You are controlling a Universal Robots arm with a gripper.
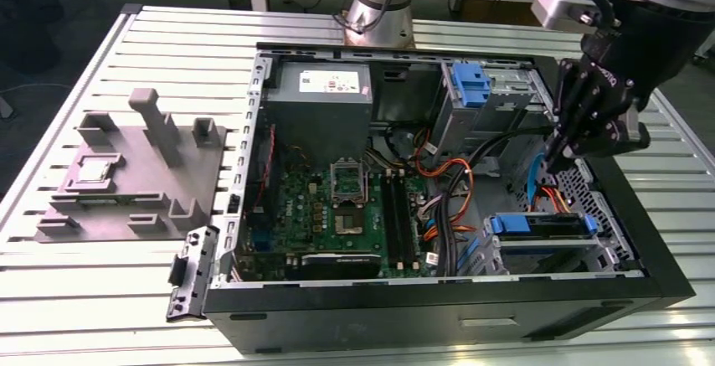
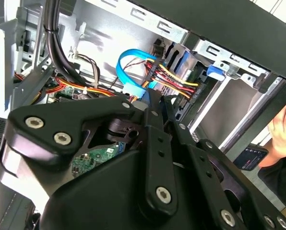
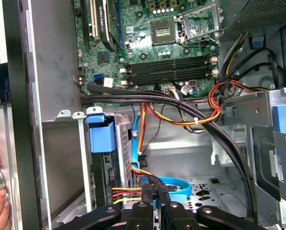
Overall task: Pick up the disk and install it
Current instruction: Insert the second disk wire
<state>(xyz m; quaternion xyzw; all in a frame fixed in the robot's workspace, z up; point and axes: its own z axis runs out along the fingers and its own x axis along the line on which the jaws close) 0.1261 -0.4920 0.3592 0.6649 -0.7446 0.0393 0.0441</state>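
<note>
On the exterior view's left, a grey fixture block [image 1: 123, 173] with upright pegs lies on the slatted metal table [image 1: 90, 299]. Just beside it stands the open computer case [image 1: 447, 307], its side panel off. Inside, toward the left half, the green motherboard [image 1: 335, 207] lies flat, with the grey power supply [image 1: 324, 90] at the far wall behind it. Further right, a bundle of black, orange and red cables [image 1: 458, 198] runs across the middle of the case, and an empty drive cage with a blue latch [image 1: 470, 81] sits at the far wall. On the right, the gripper [image 1: 552, 162] hangs over the case's right side, pointing down into it. In the first wrist view the gripper [image 3: 162, 203] has its jaws closed on a looped blue data cable [image 3: 174, 184]. The disk [image 1: 537, 225] sits in the drive cage at the near right corner of the case, below the gripper and apart from it, its blue carrier showing. In the first wrist view the blue carrier tab [image 3: 102, 134] tops that bay, with red, yellow and black wires [image 3: 126, 192] running in under it.
</note>
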